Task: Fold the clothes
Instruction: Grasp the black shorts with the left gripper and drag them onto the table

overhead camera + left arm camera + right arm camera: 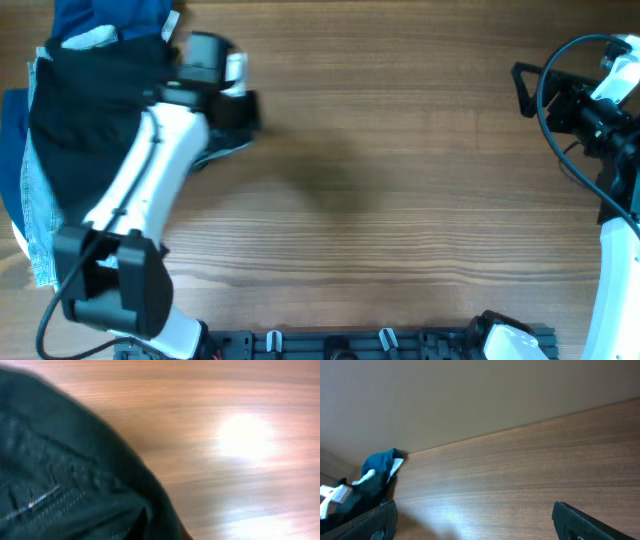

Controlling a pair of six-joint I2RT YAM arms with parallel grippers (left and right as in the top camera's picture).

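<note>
Shows black shorts [90, 110] heaped over pale denim [38, 220] and a blue garment [100, 15] at the table's [400, 180] left. Puts the left arm [140, 190] across them, perhaps gripping the shorts' edge. Keeps the right arm [600, 110] well apart.

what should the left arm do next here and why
Probably drag the black shorts right, off the other garments onto the bare table: the left gripper is shut at their edge, they lie heaped on that pile, and folding needs them flat. The grip itself isn't visible.
</note>
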